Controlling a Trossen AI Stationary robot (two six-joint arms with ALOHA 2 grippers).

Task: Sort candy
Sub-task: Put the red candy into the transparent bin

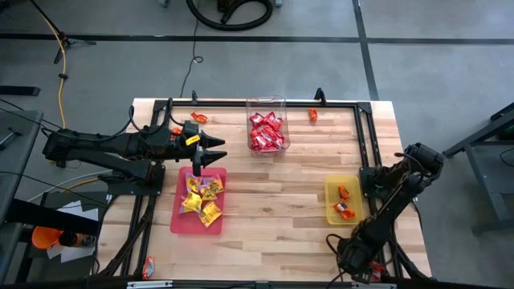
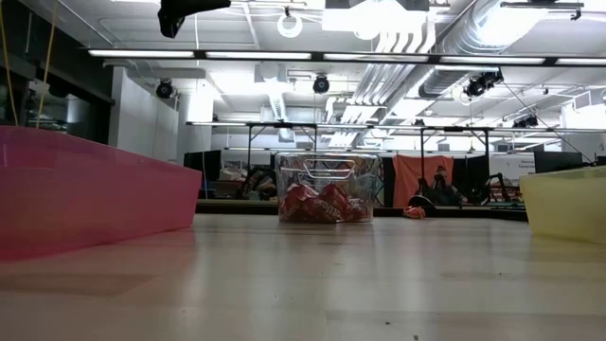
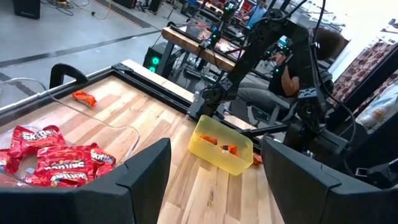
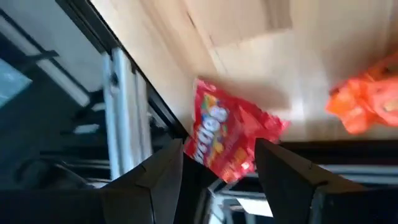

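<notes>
Yellow crinkly candy packets (image 1: 201, 198) fill the flat pink tray (image 1: 181, 222) beneath the released, empty left gripper (image 1: 210, 155), while the right gripper (image 4: 219, 163), parted, straddles one unsorted red packet (image 4: 225, 140) at the table's near-right edge.

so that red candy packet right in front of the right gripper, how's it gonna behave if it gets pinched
The red candy packet looks crinkly and soft, so it would probably buckle rather than stay stiff. Its glossy wrapper may slide between the fingers of the right gripper. It lies flat by the table's edge, so it probably won't roll, though a push could send it off.
</notes>
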